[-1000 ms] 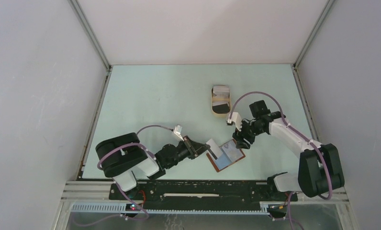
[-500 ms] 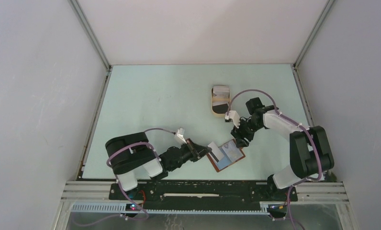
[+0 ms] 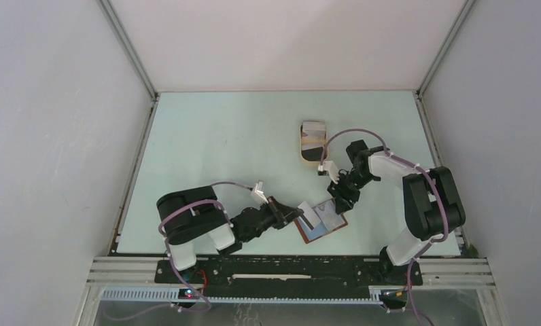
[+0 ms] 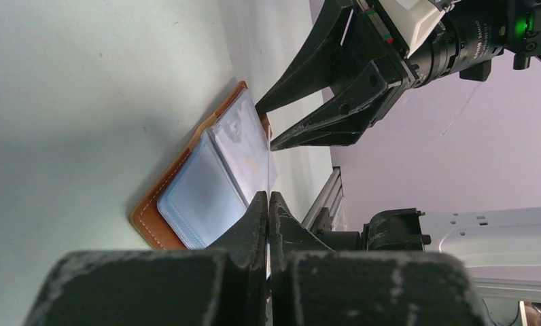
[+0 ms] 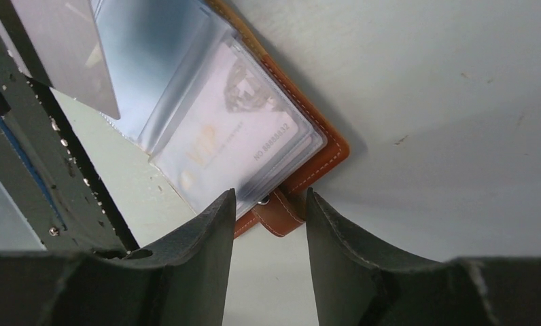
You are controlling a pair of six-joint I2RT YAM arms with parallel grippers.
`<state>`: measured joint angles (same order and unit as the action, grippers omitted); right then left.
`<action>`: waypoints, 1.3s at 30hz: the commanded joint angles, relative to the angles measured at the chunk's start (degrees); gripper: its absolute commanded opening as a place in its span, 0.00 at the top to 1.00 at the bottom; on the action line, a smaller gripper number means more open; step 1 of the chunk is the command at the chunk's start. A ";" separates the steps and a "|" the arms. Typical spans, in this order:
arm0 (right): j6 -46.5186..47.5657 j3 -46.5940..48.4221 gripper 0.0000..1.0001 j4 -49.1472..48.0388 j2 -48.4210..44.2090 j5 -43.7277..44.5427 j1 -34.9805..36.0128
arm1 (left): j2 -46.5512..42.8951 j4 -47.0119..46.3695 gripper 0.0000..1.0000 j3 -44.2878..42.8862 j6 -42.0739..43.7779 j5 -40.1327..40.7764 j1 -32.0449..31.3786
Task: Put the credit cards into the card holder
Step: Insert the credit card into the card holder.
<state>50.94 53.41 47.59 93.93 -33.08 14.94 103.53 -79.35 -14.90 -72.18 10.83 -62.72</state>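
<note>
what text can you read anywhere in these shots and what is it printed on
"VIP": gold letters on the pale card in a clear sleeve of the card holder.
"NO" plus a row of digits, mostly 8s: same card; the last digits are too blurred to be sure.
Crest above it: too blurred to read.
Print on the right arm's black wrist: too small to read.
Top view: nothing legible.

Card [image 5: 234, 146] in card holder [image 5: 322, 163] sleeve: gold "VIP", serial "NO 8888…", last digits unclear. No other txt legible.
</note>
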 commanded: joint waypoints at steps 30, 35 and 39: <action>-2.60 2.32 0.56 2.32 1.94 -0.14 2.81 | 3.15 -1.21 1.00 -0.06 -4.32 4.24 -2.89; -2.68 2.35 0.56 2.33 1.94 -0.09 2.82 | 3.03 -0.29 1.00 -0.25 -4.71 4.51 -2.94; -2.75 2.40 0.56 2.32 2.03 -0.05 2.89 | 2.39 1.36 1.00 -0.05 -4.84 4.86 -3.17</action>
<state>48.82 54.06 49.87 95.85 -33.04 17.41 106.24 -78.98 -15.42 -76.53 13.69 -65.34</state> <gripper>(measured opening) 0.440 0.009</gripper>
